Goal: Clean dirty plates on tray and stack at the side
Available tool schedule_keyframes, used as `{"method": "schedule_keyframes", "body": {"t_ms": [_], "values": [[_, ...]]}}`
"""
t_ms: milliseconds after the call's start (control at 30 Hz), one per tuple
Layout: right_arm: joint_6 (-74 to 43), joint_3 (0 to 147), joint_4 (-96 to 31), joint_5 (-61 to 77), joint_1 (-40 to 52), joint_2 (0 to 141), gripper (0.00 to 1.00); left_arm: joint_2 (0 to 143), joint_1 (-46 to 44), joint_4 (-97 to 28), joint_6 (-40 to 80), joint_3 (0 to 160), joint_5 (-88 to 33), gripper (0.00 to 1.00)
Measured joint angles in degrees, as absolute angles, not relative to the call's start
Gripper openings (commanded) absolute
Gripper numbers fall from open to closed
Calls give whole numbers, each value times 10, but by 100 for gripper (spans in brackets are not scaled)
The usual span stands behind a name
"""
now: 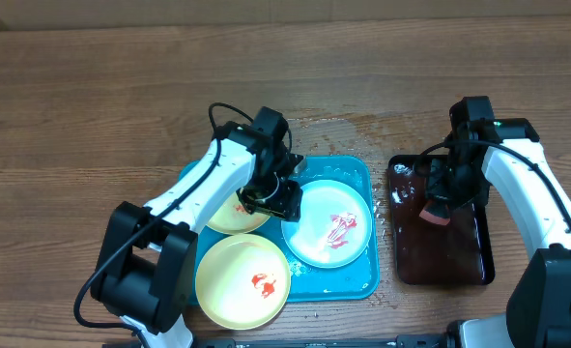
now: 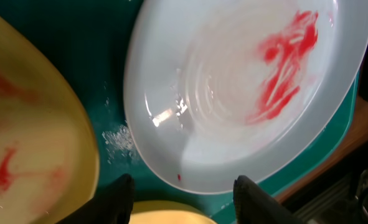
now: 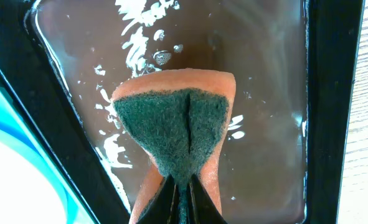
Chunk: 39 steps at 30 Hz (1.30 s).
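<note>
The tray (image 1: 358,281) holds a white plate (image 1: 328,224) and yellow plates (image 1: 242,280), all smeared red. The left gripper (image 2: 184,208) hangs spread over the white plate's rim. Right of the tray, the right gripper (image 3: 182,198) pinches a sponge (image 3: 171,124) over a wet brown tray (image 3: 264,74).

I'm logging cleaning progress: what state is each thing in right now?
white plate: red-smeared, wet.
front yellow plate: red-smeared.
rear yellow plate: red-smeared, partly hidden.
turquoise tray: wet.
dark tray: holds water.
sponge: pinched in right tool.
left tool: open, over white plate's rim.
right tool: shut on sponge.
</note>
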State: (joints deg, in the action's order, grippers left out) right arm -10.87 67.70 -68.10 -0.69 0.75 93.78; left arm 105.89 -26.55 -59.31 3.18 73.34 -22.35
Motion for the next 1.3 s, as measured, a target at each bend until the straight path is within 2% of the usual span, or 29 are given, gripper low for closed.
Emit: {"method": "schedule_keyframes", "body": {"t_ms": [100, 133, 267, 333, 433, 500, 533, 567, 667, 700, 733, 767, 1067, 1100, 1167, 1300], "values": [[-109, 677, -677, -7, 7, 938, 4, 1059, -277, -597, 63, 733, -223, 24], [-109, 677, -675, -7, 7, 938, 4, 1059, -282, -596, 78, 732, -221, 19], [-108, 677, -674, -4, 7, 938, 4, 1059, -302, -591, 143, 711, -182, 28], [-109, 677, -671, -3, 7, 938, 4, 1059, -309, -581, 176, 697, -159, 41], [-109, 677, -670, -2, 7, 938, 4, 1059, -312, -565, 213, 681, -135, 48], [-109, 677, -670, -2, 8, 938, 4, 1059, -312, -556, 229, 677, -122, 45], [-109, 677, -669, -2, 8, 938, 4, 1059, -312, -548, 240, 677, -114, 38], [-109, 677, -668, -2, 7, 938, 4, 1059, -312, -540, 249, 677, -107, 35], [-109, 677, -667, -2, 7, 938, 4, 1059, -312, -514, 262, 677, -93, 34], [-108, 677, -667, -2, 7, 938, 4, 1059, -312, -509, 267, 677, -91, 31], [-109, 677, -666, -2, 8, 938, 4, 1059, -312, -505, 271, 677, -88, 21], [-108, 677, -667, -1, 8, 938, 4, 1059, -312, -502, 275, 677, -86, 18], [-110, 677, -667, 11, 7, 938, 4, 1081, -312, -499, 282, 677, -81, 26], [-111, 677, -666, 11, 7, 938, 4, 1086, -312, -499, 283, 677, -81, 21], [-113, 676, -666, 13, 7, 938, 4, 1091, -312, -496, 283, 677, -91, 4], [-119, 662, -652, 13, 7, 938, 4, 1091, -315, -494, 283, 680, -95, 4]]}}
